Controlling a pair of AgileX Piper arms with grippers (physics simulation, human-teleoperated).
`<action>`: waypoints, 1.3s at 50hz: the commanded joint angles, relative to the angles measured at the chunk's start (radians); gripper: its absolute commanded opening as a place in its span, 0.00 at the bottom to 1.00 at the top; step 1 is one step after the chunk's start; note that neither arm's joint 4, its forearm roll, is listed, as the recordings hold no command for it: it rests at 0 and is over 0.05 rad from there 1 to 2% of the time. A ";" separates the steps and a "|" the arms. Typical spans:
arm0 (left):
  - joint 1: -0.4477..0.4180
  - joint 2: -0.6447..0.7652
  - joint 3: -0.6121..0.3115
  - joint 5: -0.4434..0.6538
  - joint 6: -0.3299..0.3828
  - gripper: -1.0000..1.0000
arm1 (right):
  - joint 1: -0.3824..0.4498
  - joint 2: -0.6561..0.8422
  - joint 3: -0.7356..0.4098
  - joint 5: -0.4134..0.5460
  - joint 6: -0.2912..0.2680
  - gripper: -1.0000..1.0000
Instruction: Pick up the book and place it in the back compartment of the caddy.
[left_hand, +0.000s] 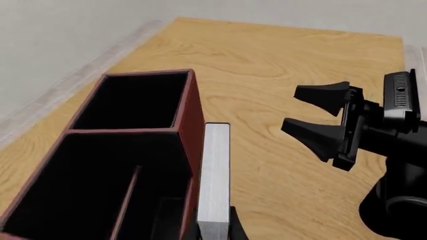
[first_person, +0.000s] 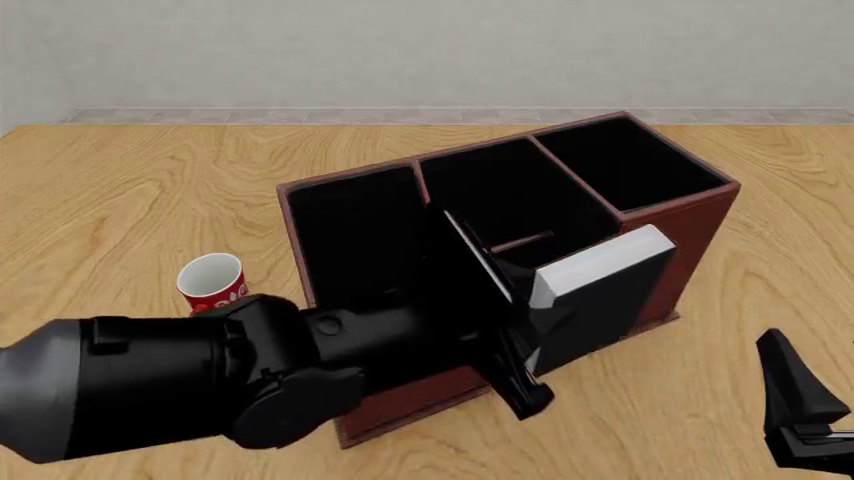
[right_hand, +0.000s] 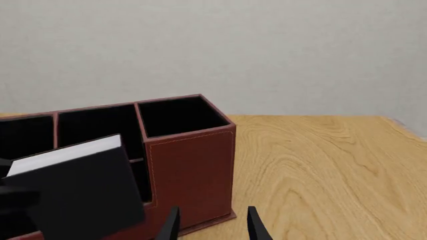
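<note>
Book, black-covered, white-paged, clamped in left gripper beside leathery reddish caddy; right gripper spread, empty.

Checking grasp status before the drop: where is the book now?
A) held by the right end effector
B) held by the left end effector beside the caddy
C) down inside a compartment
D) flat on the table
B: the left end effector grips the book outside the caddy; the right end effector is open and empty.

From the front view I see a red patterned mug with a white interior standing upright at about nine o'clock on the light wooden table.
</note>
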 joint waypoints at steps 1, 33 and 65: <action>0.018 -0.043 -0.053 0.060 0.018 0.00 | 0.000 -0.006 -0.002 0.007 -0.002 1.00; 0.084 -0.064 -0.086 0.122 0.077 0.00 | 0.001 0.012 0.004 -0.015 0.001 1.00; 0.159 -0.015 -0.061 0.062 0.083 0.00 | 0.001 0.004 0.001 -0.005 0.000 1.00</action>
